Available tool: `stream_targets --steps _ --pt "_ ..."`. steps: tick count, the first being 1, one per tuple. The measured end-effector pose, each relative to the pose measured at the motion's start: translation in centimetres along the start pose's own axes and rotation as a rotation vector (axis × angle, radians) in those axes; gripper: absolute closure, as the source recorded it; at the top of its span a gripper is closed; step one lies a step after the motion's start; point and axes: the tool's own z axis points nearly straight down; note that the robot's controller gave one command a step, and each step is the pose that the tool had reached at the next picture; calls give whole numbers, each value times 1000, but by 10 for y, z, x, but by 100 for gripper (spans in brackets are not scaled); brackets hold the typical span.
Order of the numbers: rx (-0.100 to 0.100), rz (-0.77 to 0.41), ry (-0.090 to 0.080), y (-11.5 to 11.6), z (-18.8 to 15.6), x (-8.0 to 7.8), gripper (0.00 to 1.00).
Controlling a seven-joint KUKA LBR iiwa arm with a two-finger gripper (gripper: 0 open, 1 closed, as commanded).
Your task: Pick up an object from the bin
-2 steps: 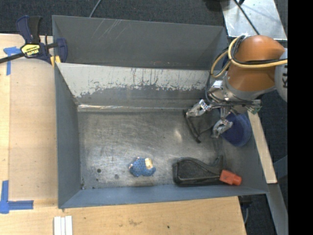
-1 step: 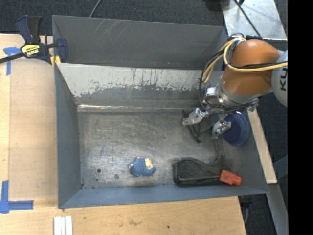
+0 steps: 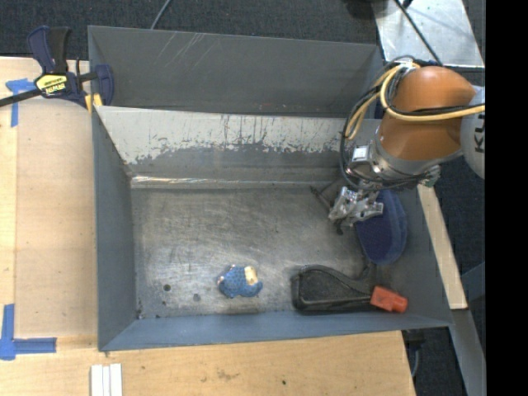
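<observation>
Bright, even light falls on the bin (image 3: 111,221). Its back wall (image 3: 239,134) at twelve o'clock shines pale. The floor (image 3: 231,229) is darker grey.

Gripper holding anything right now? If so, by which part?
Nothing visibly held. The gripper sits at the bin's right end, just beside a dark blue oval thing, but no hold on it shows.

Here we go, lettering in sight: black capitals "KU" stand on the white casing of the robot arm (image 3: 473,143), cut off at the right, just beside its orange cover (image 3: 425,110), and they read clearly.
</observation>
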Motion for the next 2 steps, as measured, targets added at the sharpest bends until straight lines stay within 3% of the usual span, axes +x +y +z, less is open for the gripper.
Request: stream_targets --steps 1,2 --pt "11 -130 3 39 -209 28 100" --pt "-6 -161 3 43 -60 22 100"
